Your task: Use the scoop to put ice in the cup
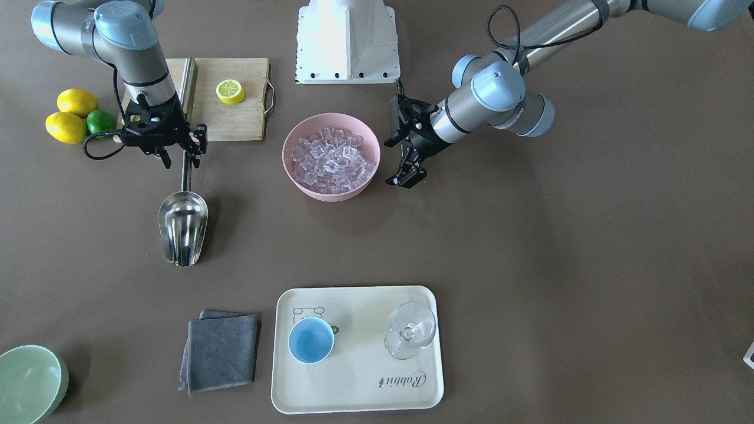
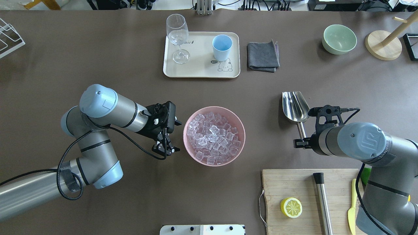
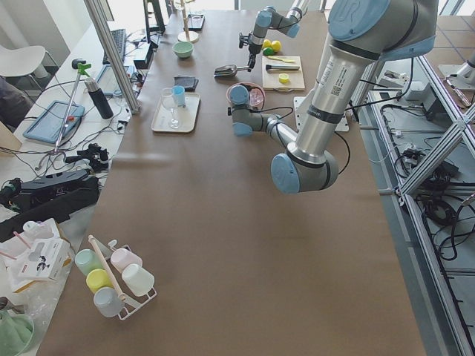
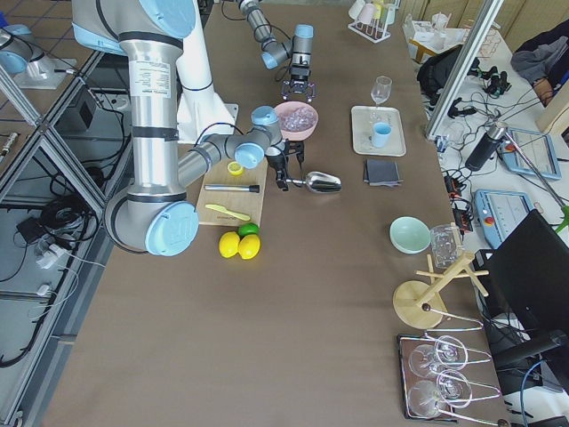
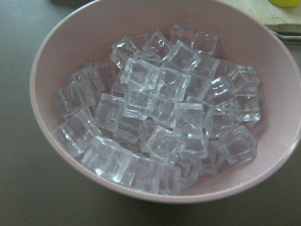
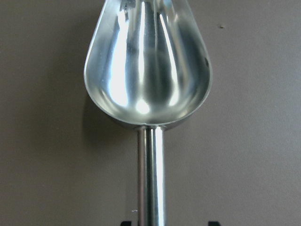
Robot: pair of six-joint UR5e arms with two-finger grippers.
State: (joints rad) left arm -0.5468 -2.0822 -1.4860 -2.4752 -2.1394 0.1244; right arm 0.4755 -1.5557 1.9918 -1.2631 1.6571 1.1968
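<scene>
The steel scoop (image 1: pixel 183 227) lies on the table, trough towards the tray; it also shows in the overhead view (image 2: pixel 295 106) and the right wrist view (image 6: pixel 148 61). My right gripper (image 1: pixel 181 160) is closing, its fingers astride the scoop's rod handle without touching it. The ice (image 1: pixel 331 159) fills a pink bowl (image 2: pixel 192 153) and shows close up in the left wrist view (image 5: pixel 160 108). My left gripper (image 1: pixel 405 178) is open and empty beside the bowl. The light-blue cup (image 1: pixel 311 340) stands empty on the cream tray (image 1: pixel 353 388).
A clear stemmed glass (image 1: pixel 409 330) stands on the tray beside the cup. A grey cloth (image 1: pixel 222 351) and a pale green bowl (image 1: pixel 29 383) lie to one side of the tray. A cutting board (image 1: pixel 235 118) with a lemon half (image 1: pixel 230 91) and a steel cylinder (image 2: pixel 321 202) lies behind the scoop.
</scene>
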